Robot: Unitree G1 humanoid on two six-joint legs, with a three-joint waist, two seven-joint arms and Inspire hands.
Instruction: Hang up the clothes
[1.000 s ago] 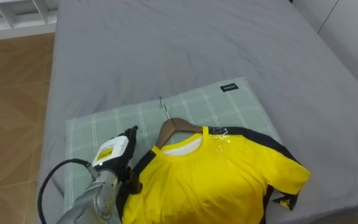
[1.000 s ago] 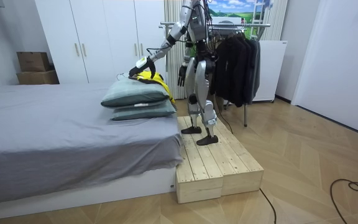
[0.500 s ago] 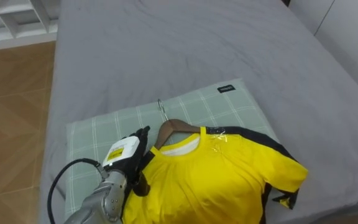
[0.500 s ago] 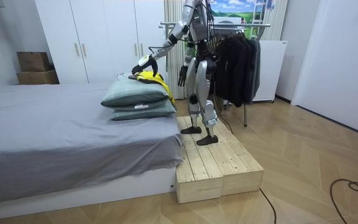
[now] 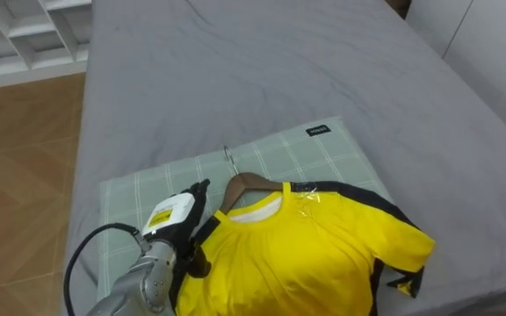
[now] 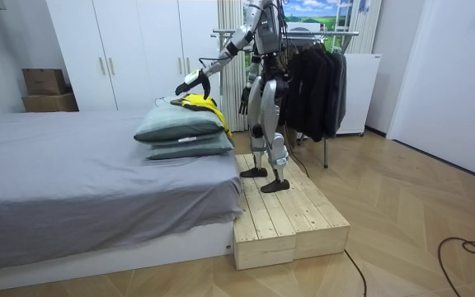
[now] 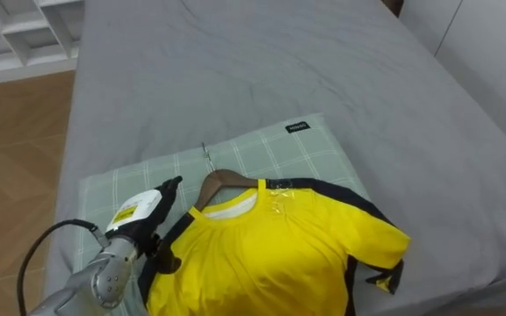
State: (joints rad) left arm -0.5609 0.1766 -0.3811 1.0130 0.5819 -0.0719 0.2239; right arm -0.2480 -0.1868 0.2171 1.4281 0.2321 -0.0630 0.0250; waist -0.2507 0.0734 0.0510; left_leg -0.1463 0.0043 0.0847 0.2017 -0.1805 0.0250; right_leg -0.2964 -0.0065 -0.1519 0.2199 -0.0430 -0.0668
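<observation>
Yellow shirt (image 5: 297, 253) on its hanger (image 5: 246, 182) lies on the pillow (image 5: 288, 158) on the bed (image 5: 235, 70). Left hand (image 5: 169, 230) hovers at its shoulder, fingers (image 5: 197, 190) out straight, holding nothing (right hand (image 6: 243, 99) hangs by the robot's side).

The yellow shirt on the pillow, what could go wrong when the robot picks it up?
1. The left hand is near the shoulder of the yellow shirt, not at the wooden hanger; grabbing cloth alone could pull the shirt off it.
2. The hook lies flat on the soft pillow, so it may be hard to pinch.
The right hand hangs idle by the robot's side.
</observation>
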